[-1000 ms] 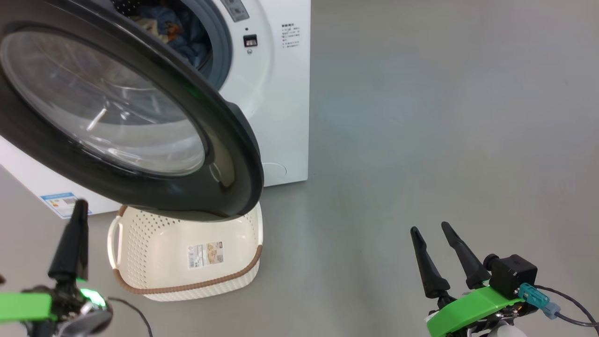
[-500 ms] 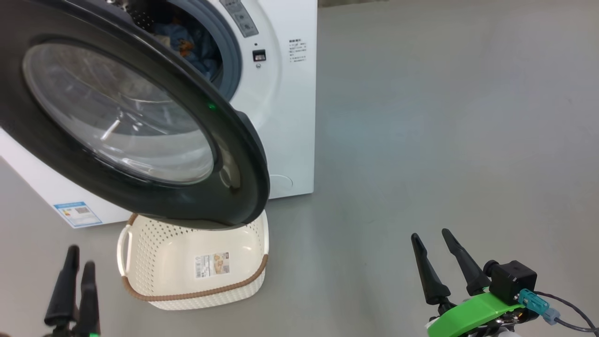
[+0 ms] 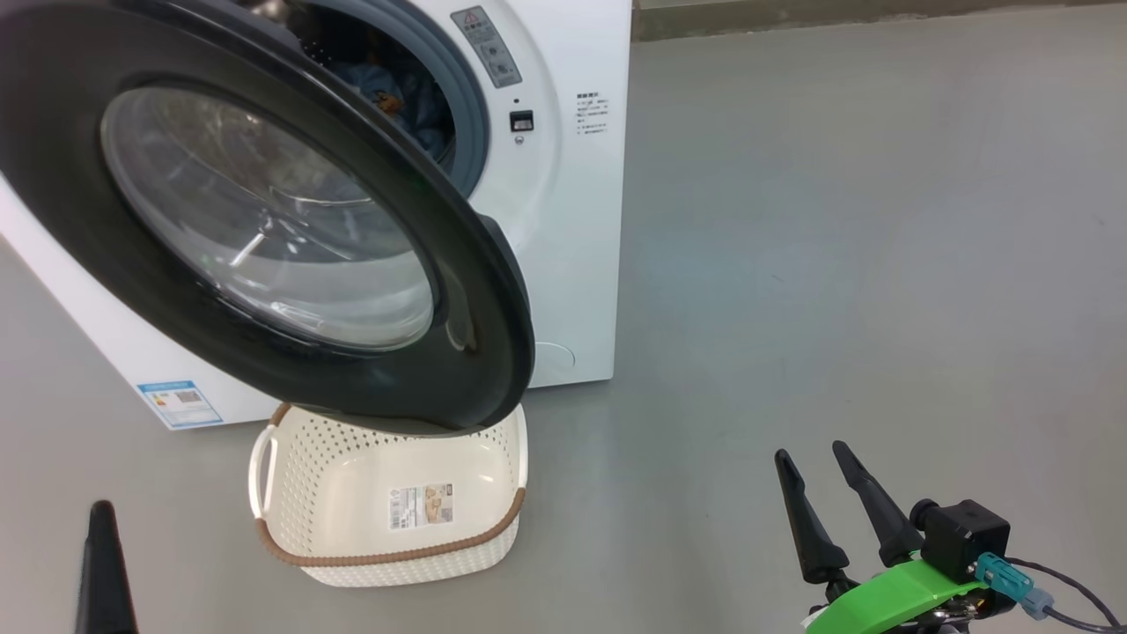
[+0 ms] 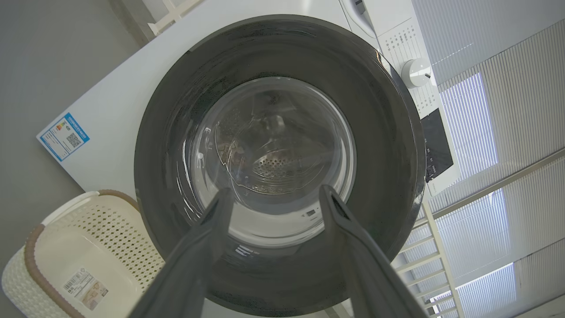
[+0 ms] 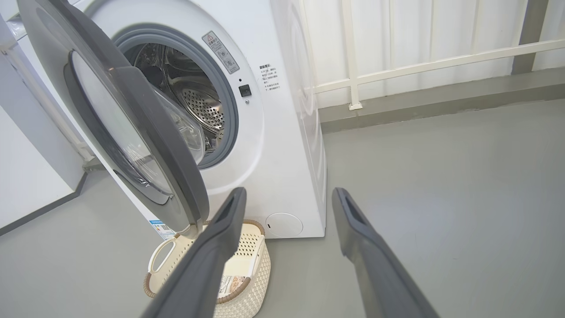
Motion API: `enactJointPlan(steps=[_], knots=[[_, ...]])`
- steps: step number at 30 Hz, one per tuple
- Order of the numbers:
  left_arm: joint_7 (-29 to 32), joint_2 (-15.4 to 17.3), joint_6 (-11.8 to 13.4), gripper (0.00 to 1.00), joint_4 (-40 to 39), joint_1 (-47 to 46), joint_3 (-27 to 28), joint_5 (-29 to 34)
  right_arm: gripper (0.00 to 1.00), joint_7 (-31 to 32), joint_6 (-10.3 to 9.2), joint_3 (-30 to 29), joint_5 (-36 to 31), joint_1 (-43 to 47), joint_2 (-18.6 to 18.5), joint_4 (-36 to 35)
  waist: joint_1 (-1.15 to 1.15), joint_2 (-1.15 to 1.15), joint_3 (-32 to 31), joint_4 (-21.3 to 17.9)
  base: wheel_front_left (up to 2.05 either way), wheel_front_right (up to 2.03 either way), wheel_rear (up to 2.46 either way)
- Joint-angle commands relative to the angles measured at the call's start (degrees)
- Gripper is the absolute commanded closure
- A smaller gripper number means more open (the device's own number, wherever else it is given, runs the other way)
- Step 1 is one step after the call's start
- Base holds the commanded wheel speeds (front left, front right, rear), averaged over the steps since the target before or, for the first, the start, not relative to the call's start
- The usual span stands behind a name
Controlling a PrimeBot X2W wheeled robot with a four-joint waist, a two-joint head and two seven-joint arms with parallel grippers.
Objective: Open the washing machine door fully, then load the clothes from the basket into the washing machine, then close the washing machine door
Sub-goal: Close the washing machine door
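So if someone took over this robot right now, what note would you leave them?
Left gripper: open, holding nothing, facing the washing machine door.
Right gripper: open, empty, above the floor.
The door stands open. The basket below it is empty. The clothes lie in the drum of the washing machine.
Left to do: close the door.

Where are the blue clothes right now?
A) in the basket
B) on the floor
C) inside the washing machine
C: the clothes show inside the washing machine, behind the open door, and the basket shows its bare base.
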Motion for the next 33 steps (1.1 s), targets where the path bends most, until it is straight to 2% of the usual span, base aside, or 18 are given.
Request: enactJointPlan(steps=[1,4,9,16,17,21,26,33], knots=[[-2.26,1.99,-0.60,0.00,-0.78,-0.87,0.71,2.47,0.00,-0.69,0.09,1.53,-0.38,-0.41,0.03,-1.31,0.00,0.00,-0.13,0.22,0.00,0.00,0.00],[-5.86,4.88,-0.60,0.00,1.60,-0.34,-1.88,9.79,0.00,-0.69,0.09,1.60,-0.45,-0.36,0.03,-1.26,0.00,0.00,-0.26,0.47,0.00,0.00,0.00],[-7.37,5.73,-0.60,0.00,5.24,-0.83,-2.90,21.23,0.00,-0.69,0.09,1.69,-0.50,-0.37,0.03,-1.31,0.00,0.00,-0.32,0.82,0.00,0.00,0.00],[-7.44,2.14,-0.58,0.00,5.28,-0.92,2.19,44.99,0.00,-0.69,0.09,1.47,-0.82,-0.52,0.03,-1.53,0.00,0.00,-0.07,0.99,0.00,0.00,0.00],[-7.44,2.14,-0.58,0.00,5.28,-0.92,2.19,44.99,0.00,-0.69,0.09,1.47,-0.82,-0.52,0.03,-1.53,0.00,0.00,-0.07,0.99,0.00,0.00,0.00],[-7.44,0.15,-0.47,0.00,4.91,-0.26,3.59,55.38,0.00,-0.69,0.09,1.40,-0.90,-0.66,0.03,-1.59,0.00,0.00,0.10,0.82,0.00,0.00,0.00],[-7.45,-1.57,-0.51,0.00,4.77,0.37,3.27,61.82,0.00,-0.69,0.09,1.31,-0.94,-0.82,0.03,-1.70,0.00,0.00,0.34,0.47,0.00,0.00,0.00],[-7.45,-2.60,-0.54,0.00,5.20,0.60,2.67,66.05,0.00,-0.69,0.09,1.17,-1.41,-0.84,0.03,-1.63,0.00,0.00,0.45,0.14,0.00,0.00,0.00]])
